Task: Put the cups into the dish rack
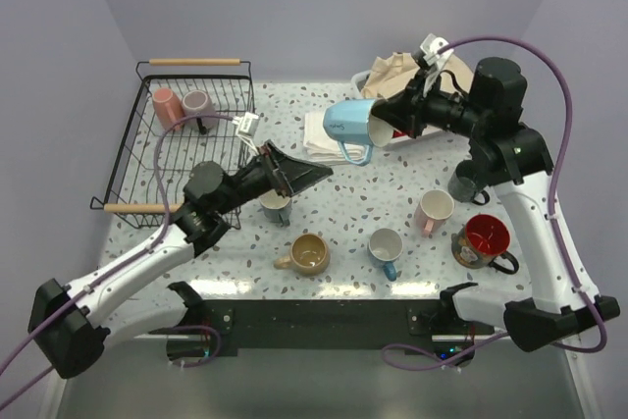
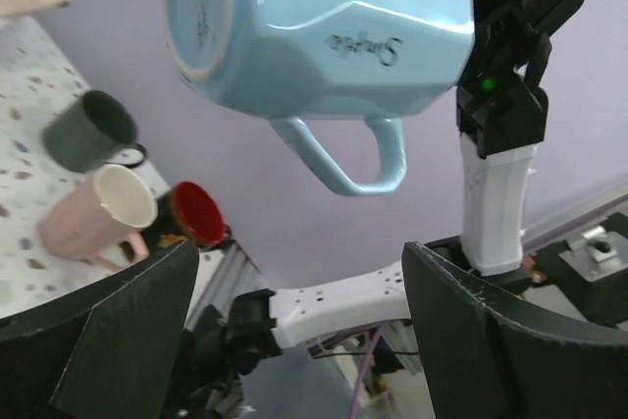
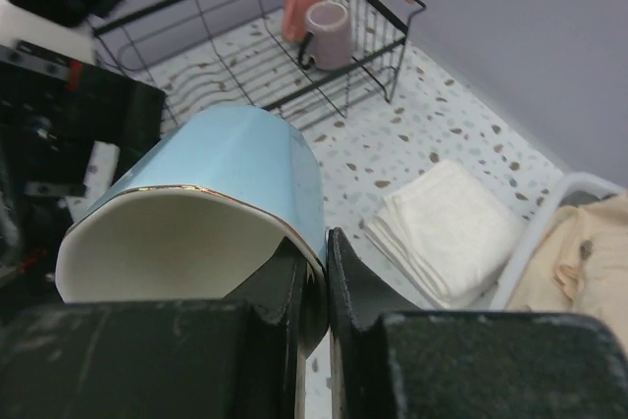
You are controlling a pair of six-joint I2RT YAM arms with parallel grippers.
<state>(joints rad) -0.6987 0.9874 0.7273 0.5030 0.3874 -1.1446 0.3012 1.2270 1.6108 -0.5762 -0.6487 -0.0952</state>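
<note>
We count two done: pink mug and mauve mug sit in the dish rack, at the far-left corner of the counter. Left fingers spread, empty. Right fingers pinch the blue mug by its rim, airborne mid-counter. Six mugs wait near-right.

Nine mugs, one dish rack — one tub, one towel.

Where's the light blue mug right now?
The light blue mug is in the air, far-centre in the top view, its rim pinched by the right gripper, by the folded white towel.
</note>
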